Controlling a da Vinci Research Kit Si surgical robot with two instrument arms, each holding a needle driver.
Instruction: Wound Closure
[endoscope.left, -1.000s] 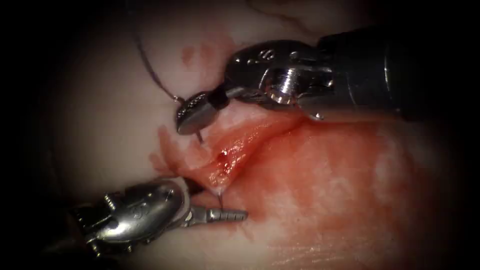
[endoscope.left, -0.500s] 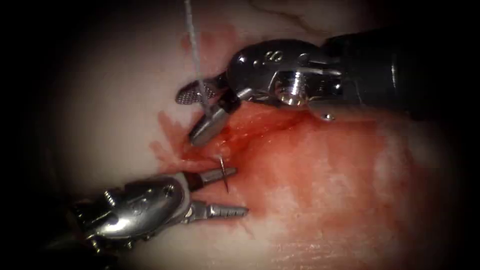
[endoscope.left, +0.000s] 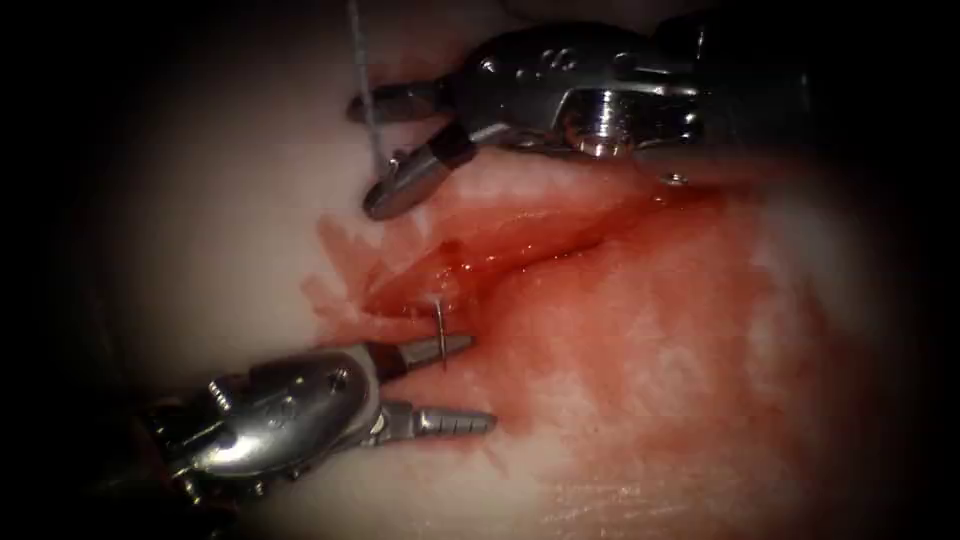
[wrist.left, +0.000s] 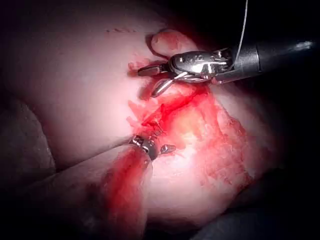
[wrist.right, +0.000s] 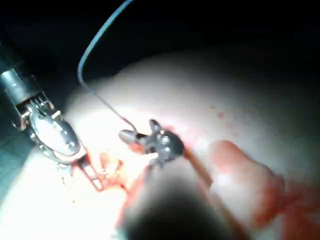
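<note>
Pale tissue (endoscope.left: 200, 230) lay under the endoscope, its cut (endoscope.left: 500, 255) running from about 8 o'clock up toward 2 o'clock and ringed with red fluid (endoscope.left: 650, 330). Your left tool (endoscope.left: 435, 385) came in from 8 o'clock with its jaws spread, holding nothing; the upper jaw's tip lay right beside the needle (endoscope.left: 440, 325), which appeared as a short upright sliver standing out of the tissue at the lower end of the cut, the rest of its curve buried. From the gap between those jaws the needle stood toward 12 o'clock, its visible length pointing roughly 12 to 6, across the jaws' line rather than along it. Your right tool (endoscope.left: 385, 150) sat well apart at 12 o'clock, left of the cut's upper end, jaws parted and gripping nothing. Thread (endoscope.left: 362, 90) ran down from 12 o'clock and crossed between those parted jaws without being pinched. By my judgement your left tool was by far the nearer to the needle.
</note>
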